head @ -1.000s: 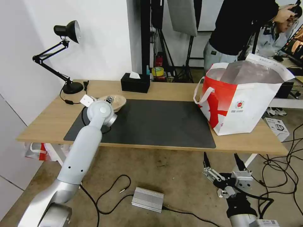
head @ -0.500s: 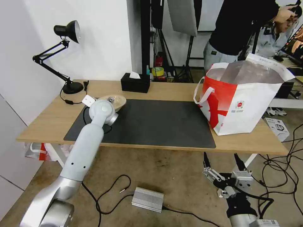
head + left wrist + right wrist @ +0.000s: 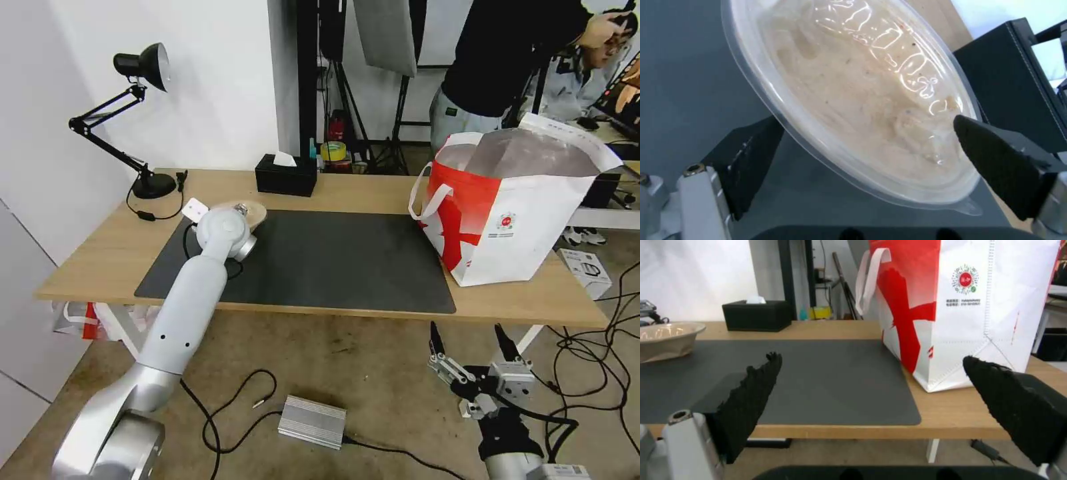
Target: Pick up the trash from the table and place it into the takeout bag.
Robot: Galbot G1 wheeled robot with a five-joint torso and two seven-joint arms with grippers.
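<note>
Your beige pulp bowl (image 3: 871, 100) sat near the left rear corner of the dark grey mat (image 3: 333, 260), close to the back-left part of the worktop (image 3: 100, 260), rim up and covered by a clear film that caught the light. Being round, it had no real long axis; in the left wrist view it appeared as a tilted oval running diagonally between the two black fingers (image 3: 751, 160). The left hand (image 3: 867, 146) was open around it, one finger low beside the rim and the other over the far edge, and you could not tell from these views whether either pad touched the bowl. From the head camera the left arm's wrist covered most of the bowl (image 3: 257, 212), leaving its back and right part showing. Just behind it stood the black tissue box (image 3: 287, 175), and farther left a black desk lamp (image 3: 143, 67) with its cord trailing across the wood. The mat between the bowl and the takeout bag (image 3: 527, 213) lay bare. The bag stood upright at the worktop's right end, mouth open and foil lining showing, its white loop handle facing the mat. Your right hand (image 3: 470, 347) hung in front of the worktop, higher than its top, fingers spread wide and gripping nothing, facing the bag and mat.
</note>
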